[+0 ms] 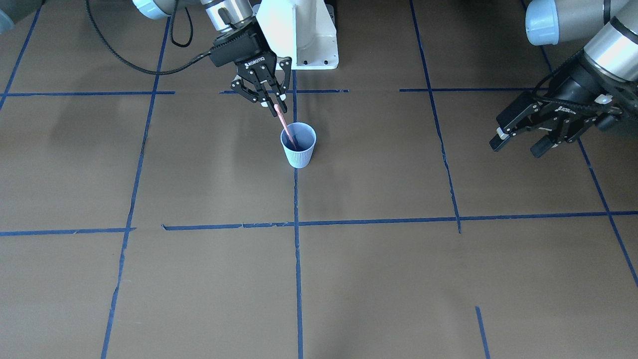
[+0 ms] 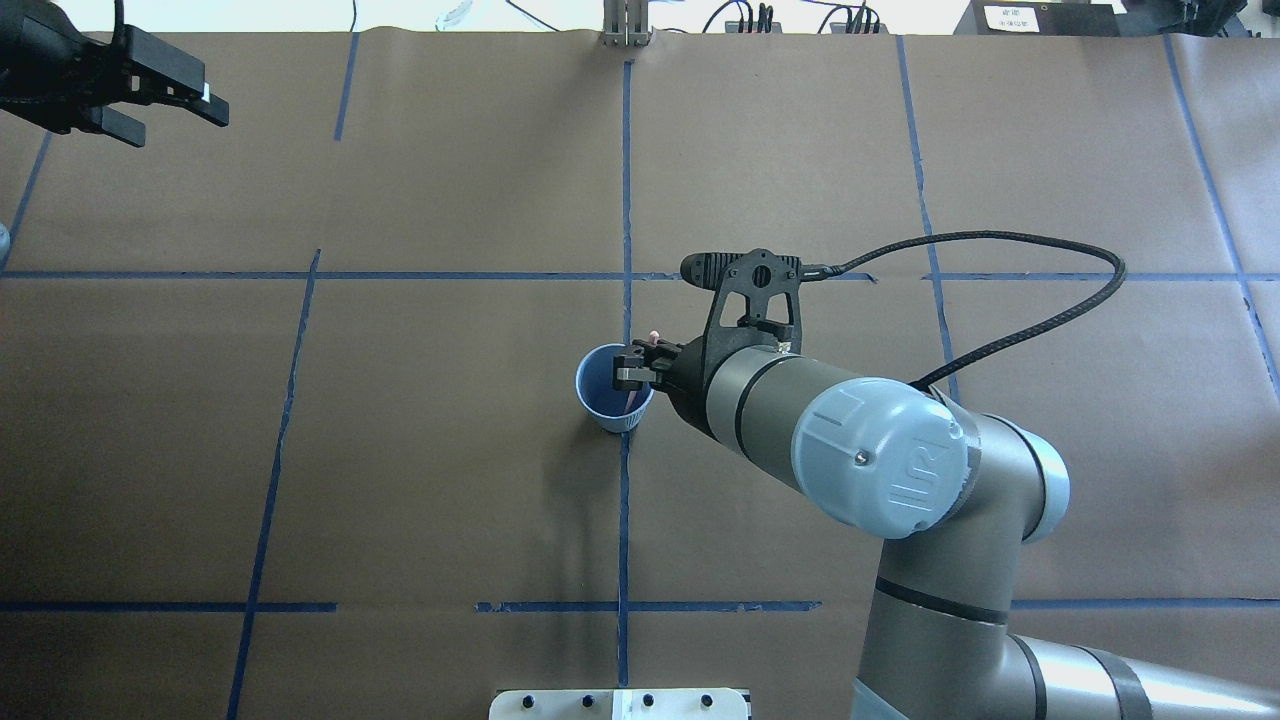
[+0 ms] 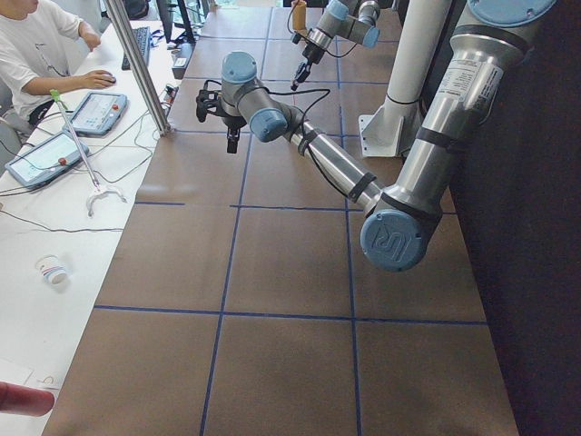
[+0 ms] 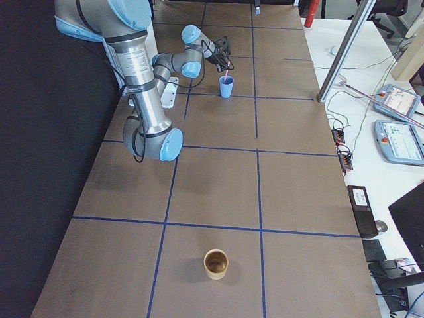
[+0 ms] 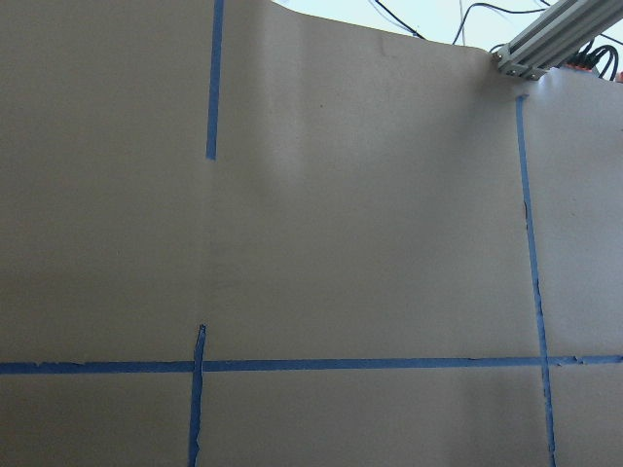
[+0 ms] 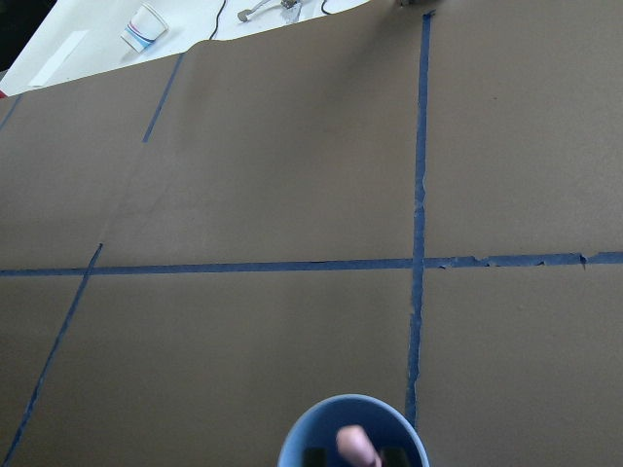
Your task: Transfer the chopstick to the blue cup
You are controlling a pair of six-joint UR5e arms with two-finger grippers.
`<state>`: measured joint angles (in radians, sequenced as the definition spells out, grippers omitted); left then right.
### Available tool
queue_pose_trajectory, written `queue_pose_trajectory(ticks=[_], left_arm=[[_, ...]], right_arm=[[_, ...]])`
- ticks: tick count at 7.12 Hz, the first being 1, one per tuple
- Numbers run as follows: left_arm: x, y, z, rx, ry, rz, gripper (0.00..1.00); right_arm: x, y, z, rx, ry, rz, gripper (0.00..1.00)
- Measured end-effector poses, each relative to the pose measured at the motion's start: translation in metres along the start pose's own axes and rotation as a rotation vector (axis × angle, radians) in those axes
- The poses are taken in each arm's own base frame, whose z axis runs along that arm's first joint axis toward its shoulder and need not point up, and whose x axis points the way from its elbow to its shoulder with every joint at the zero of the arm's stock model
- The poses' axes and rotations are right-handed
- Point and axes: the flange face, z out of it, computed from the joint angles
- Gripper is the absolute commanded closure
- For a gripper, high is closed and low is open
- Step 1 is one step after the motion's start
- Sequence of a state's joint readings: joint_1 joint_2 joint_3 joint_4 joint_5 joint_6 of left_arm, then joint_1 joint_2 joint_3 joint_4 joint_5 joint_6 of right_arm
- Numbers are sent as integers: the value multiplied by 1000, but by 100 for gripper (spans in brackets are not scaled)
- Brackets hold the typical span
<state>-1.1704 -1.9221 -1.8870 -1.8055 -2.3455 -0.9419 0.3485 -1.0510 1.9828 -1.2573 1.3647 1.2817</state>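
Note:
The pale-blue ribbed blue cup [image 1: 299,154] [image 2: 603,405] stands upright near the table's middle line. The pinkish chopstick [image 1: 285,127] [image 6: 355,446] slants down into it, its lower end inside the cup and its top end between the fingers of my right gripper [image 1: 275,107] [image 2: 628,364]. That gripper hangs just above the cup's rim and is starting to open around the chopstick. My left gripper [image 1: 518,143] [image 2: 175,115] hovers far off at the table's other side, open and holding nothing.
A brown cup [image 4: 215,263] stands alone at the table's right end. The white robot base [image 1: 304,35] sits just behind the blue cup. A person sits at a side bench with tablets [image 3: 98,111] and a small white cup [image 3: 53,269].

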Motion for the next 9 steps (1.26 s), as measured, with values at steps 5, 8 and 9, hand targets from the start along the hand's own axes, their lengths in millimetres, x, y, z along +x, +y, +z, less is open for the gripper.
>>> queue_pose_trajectory(ticks=[5,8,9], left_arm=[[-77,24,14,-53,-73,135,0],[-189,15,-6,-99,-187,361,0],[-242,3,-21,-148,-237,418,0]], right_arm=[[146,-115,-31,-185,169,74,0],[359,-210,-99,-356,297,-102,0],[427,-237,-124,-418,322,-174,0]])
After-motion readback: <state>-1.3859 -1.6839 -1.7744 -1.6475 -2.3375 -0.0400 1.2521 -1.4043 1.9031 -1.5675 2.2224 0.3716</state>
